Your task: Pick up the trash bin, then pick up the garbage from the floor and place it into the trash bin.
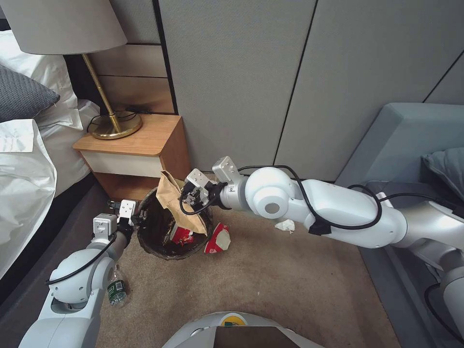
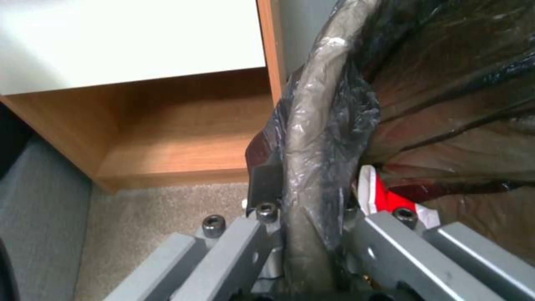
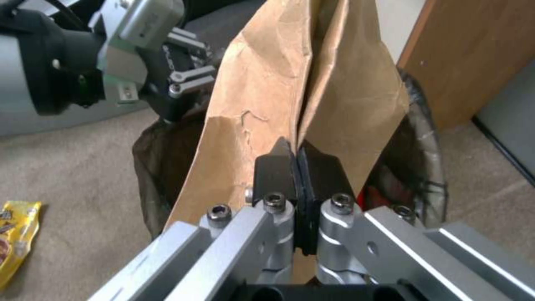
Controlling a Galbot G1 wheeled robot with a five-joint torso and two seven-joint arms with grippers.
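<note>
Overhead, right tool (image 3: 297, 167) pinching brown paper bag (image 3: 278, 83), left tool (image 2: 304, 217) clamping trash bin (image 1: 145, 232) rim.

Beige short-pile carpet (image 1: 270, 285) carries a wooden nightstand (image 1: 133, 159) against the wall, with the bag-lined trash bin (image 1: 150, 241) just in front of it. A red-and-white wrapper (image 1: 217, 239) lies touching the bin's side, a white tissue wad (image 1: 285, 225) farther right, and a small plastic bottle (image 1: 116, 289) on the bin's near left. A yellow snack wrapper (image 3: 16, 234) lies flat on the carpet, apart from the bin.
</note>
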